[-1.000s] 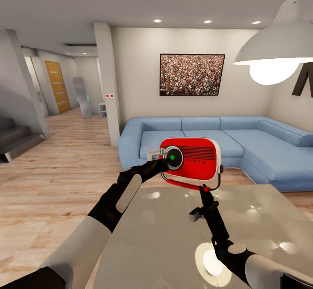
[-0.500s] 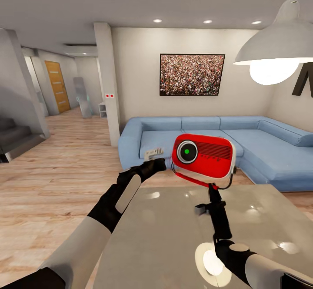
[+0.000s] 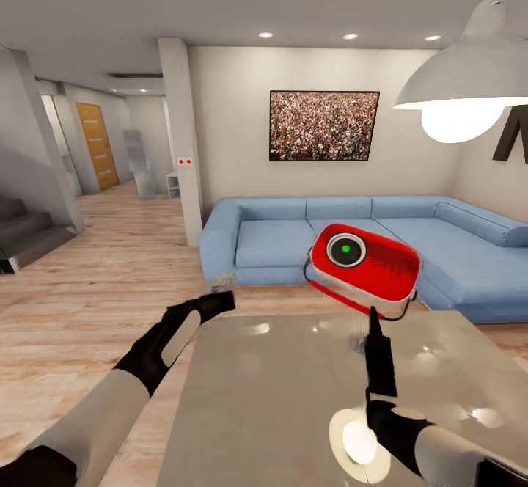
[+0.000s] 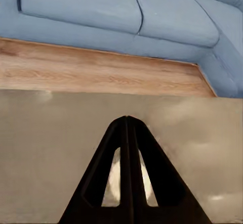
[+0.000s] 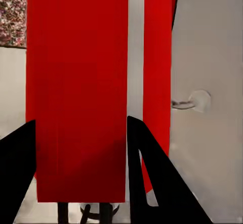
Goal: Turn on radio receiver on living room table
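The red radio receiver [image 3: 364,263] hangs tilted in the air over the far edge of the glossy grey table [image 3: 279,399], its black dial with a green centre facing me. My right gripper [image 3: 372,316] grips it from below. In the right wrist view the radio's red body [image 5: 76,92] sits between the two dark fingers [image 5: 17,178], with the right gripper [image 5: 81,158] shut on it. My left gripper [image 3: 224,298] hovers at the table's far left corner, well left of the radio. In the left wrist view the left gripper [image 4: 126,128] is shut and empty above the table top [image 4: 45,148].
A blue L-shaped sofa [image 3: 447,252] runs behind the table, under a framed crowd picture [image 3: 324,125]. A white pendant lamp [image 3: 469,76] hangs at the upper right. A pillar [image 3: 183,142], a hallway and stairs [image 3: 26,234] lie to the left across light wood floor [image 3: 95,304].
The radio has swung to the right and tilted further in my right gripper. My left arm has pulled back from the dial, down and to the left.
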